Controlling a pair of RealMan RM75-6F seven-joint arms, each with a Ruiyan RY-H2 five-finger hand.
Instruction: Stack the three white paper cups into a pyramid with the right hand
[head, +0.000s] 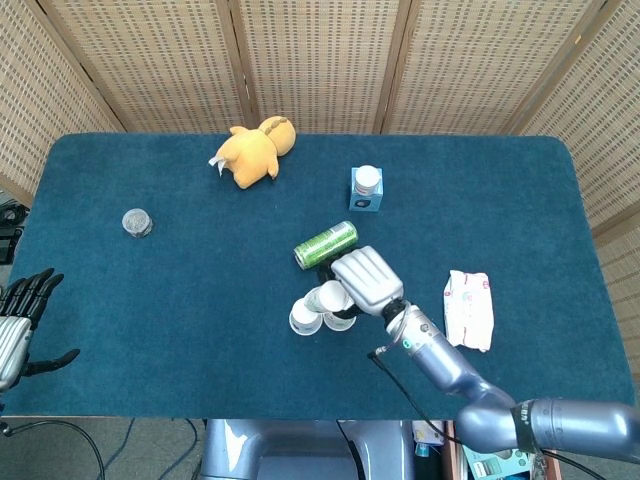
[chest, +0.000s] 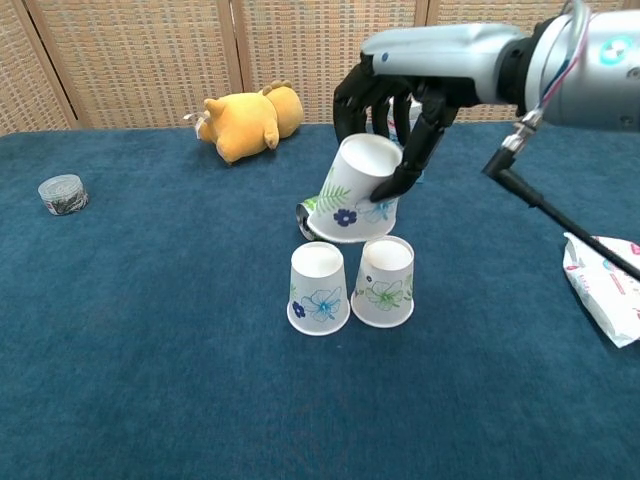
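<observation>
Your right robot hand (chest: 392, 110) grips the third cup (chest: 354, 190), tilted, mouth down, hovering above the two base cups (chest: 350, 285), which stand touching on the tabletop (chest: 150, 350) at its six o'clock.

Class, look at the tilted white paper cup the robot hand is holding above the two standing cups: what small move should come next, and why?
Probably level it and lower it. The right robot hand holds the tilted white paper cup mouth-down above the two upside-down white paper cups, which stand side by side; its rim is not yet resting across both bases.
</observation>
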